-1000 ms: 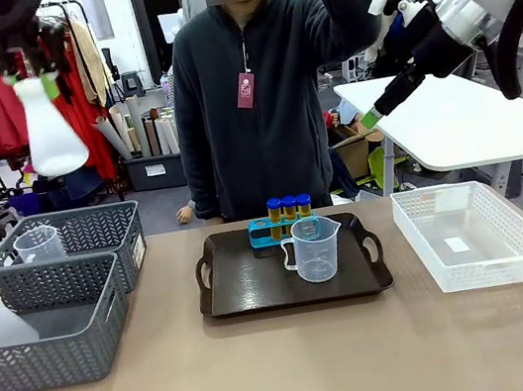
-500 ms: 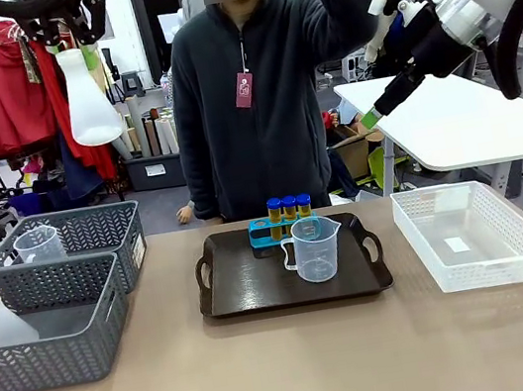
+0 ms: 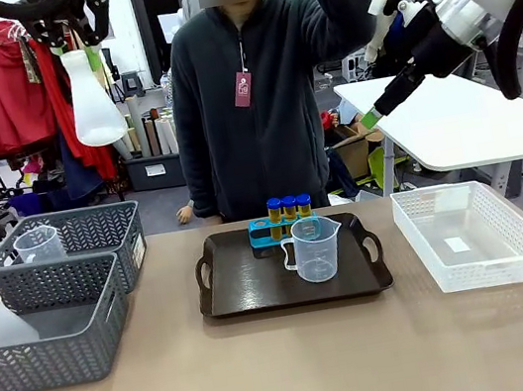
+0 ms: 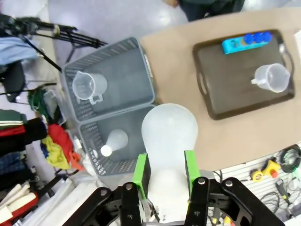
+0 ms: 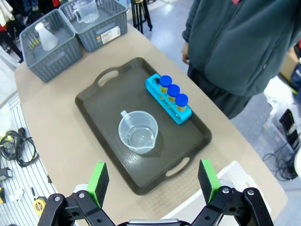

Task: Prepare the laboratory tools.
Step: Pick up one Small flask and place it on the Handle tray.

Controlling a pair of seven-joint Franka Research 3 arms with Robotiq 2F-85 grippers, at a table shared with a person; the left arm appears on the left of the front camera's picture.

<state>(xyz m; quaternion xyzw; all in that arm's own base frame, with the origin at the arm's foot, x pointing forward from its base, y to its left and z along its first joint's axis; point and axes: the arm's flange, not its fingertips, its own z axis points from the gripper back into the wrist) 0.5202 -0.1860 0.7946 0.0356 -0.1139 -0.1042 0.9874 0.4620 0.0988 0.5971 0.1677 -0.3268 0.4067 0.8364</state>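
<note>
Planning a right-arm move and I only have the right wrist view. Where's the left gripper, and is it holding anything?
Observer: The left gripper is shut on a flask, with the neck between its pads.
Operator: Where over the table?
Observer: Raised well above it at the left end, near the grey baskets. The flask hangs bottom down.
Operator: There's a white thing at my bottom edge. What is it?
Observer: A white basket, standing right of the tray and apart from it.
</note>
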